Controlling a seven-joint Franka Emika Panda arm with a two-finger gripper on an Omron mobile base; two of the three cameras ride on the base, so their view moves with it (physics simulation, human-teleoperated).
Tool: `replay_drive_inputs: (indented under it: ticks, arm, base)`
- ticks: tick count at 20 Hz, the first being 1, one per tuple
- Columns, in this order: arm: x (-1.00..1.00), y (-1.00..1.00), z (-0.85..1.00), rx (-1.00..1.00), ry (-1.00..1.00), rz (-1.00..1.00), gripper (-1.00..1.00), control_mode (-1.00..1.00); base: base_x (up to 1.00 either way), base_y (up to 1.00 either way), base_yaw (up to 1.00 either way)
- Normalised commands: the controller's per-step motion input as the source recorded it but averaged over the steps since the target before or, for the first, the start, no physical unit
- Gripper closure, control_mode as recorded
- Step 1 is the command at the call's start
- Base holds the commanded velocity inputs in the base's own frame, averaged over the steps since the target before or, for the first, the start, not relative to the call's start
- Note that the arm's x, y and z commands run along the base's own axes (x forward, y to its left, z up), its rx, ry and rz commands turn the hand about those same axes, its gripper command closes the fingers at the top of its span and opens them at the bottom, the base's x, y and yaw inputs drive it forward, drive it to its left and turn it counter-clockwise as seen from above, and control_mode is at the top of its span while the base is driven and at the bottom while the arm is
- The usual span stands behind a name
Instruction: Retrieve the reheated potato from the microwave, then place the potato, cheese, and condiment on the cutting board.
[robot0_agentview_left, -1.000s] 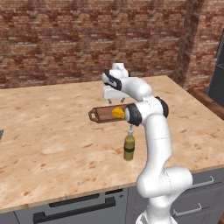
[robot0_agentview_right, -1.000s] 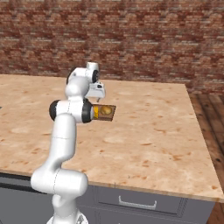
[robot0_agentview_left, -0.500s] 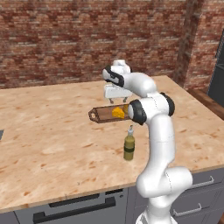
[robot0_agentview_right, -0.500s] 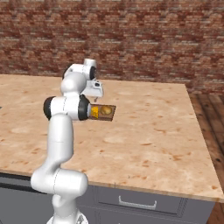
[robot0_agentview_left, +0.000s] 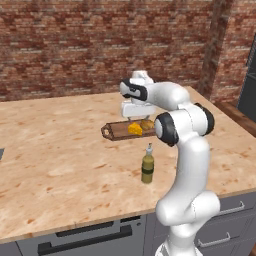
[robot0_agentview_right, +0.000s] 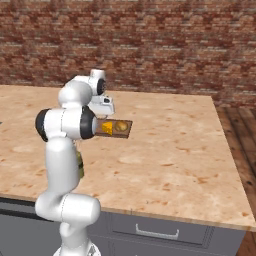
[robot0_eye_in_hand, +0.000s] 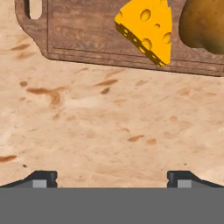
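Below my gripper (robot0_eye_in_hand: 112, 177) lies bare counter (robot0_eye_in_hand: 109, 122), and just ahead of the spread, empty tips sits the board (robot0_eye_in_hand: 87, 35) with the cheese (robot0_eye_in_hand: 148, 28) and potato (robot0_eye_in_hand: 203, 24) already on it. Over the last second my hand has drawn back from the board. The bottle (robot0_agentview_left: 147, 167) stands between the board and my base, so I judge it comes next.

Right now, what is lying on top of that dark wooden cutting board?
On the cutting board lie the cheese wedge and, beside it, the potato. In both base views the robot's arm covers one end of the board. The condiment bottle stands off it, on the countertop.
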Motion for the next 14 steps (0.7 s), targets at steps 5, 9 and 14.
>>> replay_drive_inputs:
  ticks: [5,9,14]
  arm:
    - [-0.55,0.0,0.29,0.0,0.0,-0.03,-1.0,-1.0]
    - [-0.48,0.0,0.34,0.0,0.0,-0.02,-1.0,-1.0]
    - [-0.49,0.0,0.3,0.0,-0.01,0.0,-1.0,-1.0]
  base:
    - [0.0,0.0,0.0]
    - [0.0,0.0,0.0]
    - [0.0,0.0,0.0]
